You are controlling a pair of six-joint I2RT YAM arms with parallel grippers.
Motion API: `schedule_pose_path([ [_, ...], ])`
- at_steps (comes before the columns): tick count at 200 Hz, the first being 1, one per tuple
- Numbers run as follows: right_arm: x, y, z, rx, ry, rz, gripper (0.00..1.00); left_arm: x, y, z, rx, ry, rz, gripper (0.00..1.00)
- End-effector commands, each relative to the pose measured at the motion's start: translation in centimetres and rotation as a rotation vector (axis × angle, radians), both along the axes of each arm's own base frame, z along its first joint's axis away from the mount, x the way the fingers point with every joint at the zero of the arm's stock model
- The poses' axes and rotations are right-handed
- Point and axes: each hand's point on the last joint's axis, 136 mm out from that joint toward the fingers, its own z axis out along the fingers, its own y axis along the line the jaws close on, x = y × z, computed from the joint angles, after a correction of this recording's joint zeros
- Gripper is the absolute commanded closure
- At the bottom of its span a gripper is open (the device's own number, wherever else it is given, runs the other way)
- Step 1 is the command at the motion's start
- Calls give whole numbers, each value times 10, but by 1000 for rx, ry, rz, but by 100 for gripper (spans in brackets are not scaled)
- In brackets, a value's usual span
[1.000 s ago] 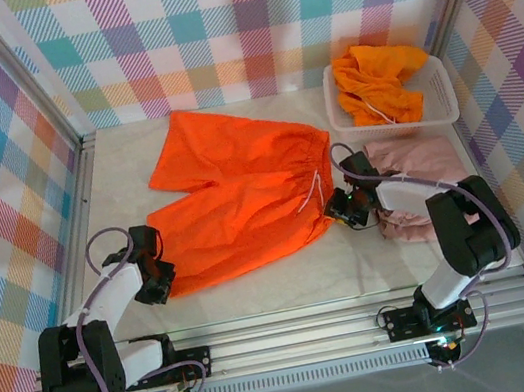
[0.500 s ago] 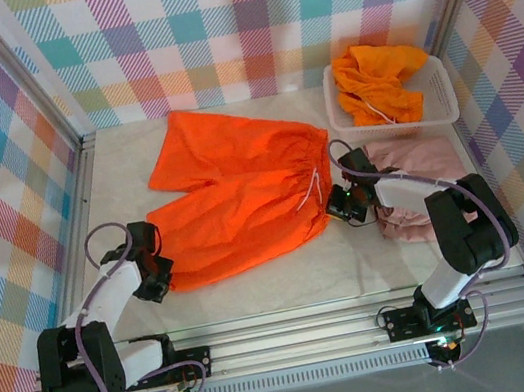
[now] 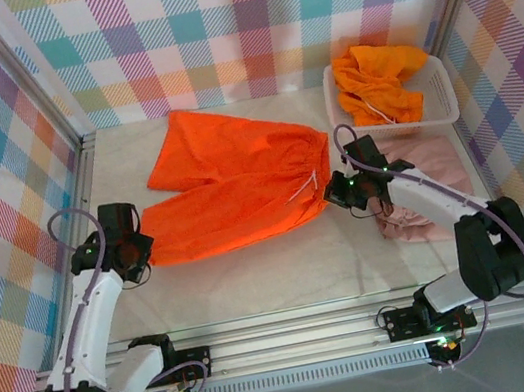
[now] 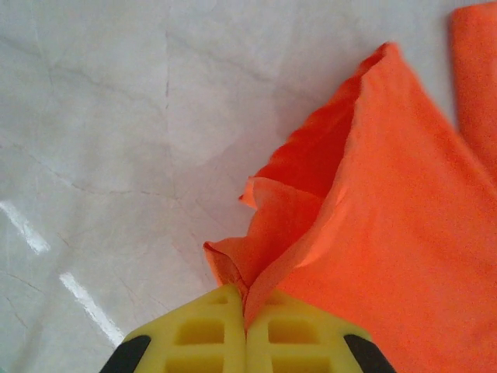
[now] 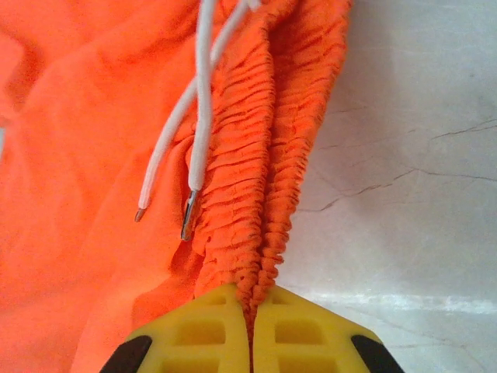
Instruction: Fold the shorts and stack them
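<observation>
Beginning at the near side, the pale marbled tabletop (image 3: 256, 278) is seen as a bare strip in front of the cloth. Just beyond that strip, at the left, the left gripper (image 3: 139, 246) is closed on the spread orange shorts (image 3: 230, 186). Its yellow fingers (image 4: 194, 336) are pressed together, with the hem corner of one leg pinched between them. In the left wrist view that corner is lifted off the table, and the leg opening gapes above the tips. At about the same depth on the right, the right gripper (image 3: 334, 191) is shut tight on the gathered elastic waistband (image 5: 264, 179). The ruched cloth is drawn into the seam between its yellow pads (image 5: 311, 336). Two ends of the white drawstring (image 5: 198, 116) are laid loose over the orange cloth just beside the grip. Between the two grippers the nearer leg is stretched flat across the middle of the table. The other leg is spread behind it toward the back left. Behind the right arm, the dusty pink shorts (image 3: 436, 175) are laid flat on the table by the right wall and are partly covered by the arm. Farther back, in the far right corner, a white lattice basket (image 3: 442, 93) is set just behind the pink pair. The bunched orange shorts (image 3: 379, 79) are heaped in it, and a thin white cord is seen across them. The space is closed off behind and at both sides by plaid walls (image 3: 233, 28).
</observation>
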Motion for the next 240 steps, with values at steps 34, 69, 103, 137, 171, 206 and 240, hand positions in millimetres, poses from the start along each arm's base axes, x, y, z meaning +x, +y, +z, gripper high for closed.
schedule_pose_path([
  [34,-7,5,70,67,-128,53,100,-5,10,72,99,-96,-45,100],
  [69,-12,4,97,88,-181,62,100,3,13,127,153,-204,-86,100],
  [103,-17,5,108,107,-194,71,100,7,16,167,203,-287,-115,100],
  [137,-23,5,104,115,-178,68,100,8,15,187,227,-333,-151,100],
  [171,-30,2,88,107,-138,52,100,13,9,184,210,-341,-178,100],
  [206,-32,-4,71,88,-93,12,100,35,5,182,201,-336,-197,100],
  [240,-24,-11,60,79,-79,-74,100,79,-2,180,204,-332,-214,100],
])
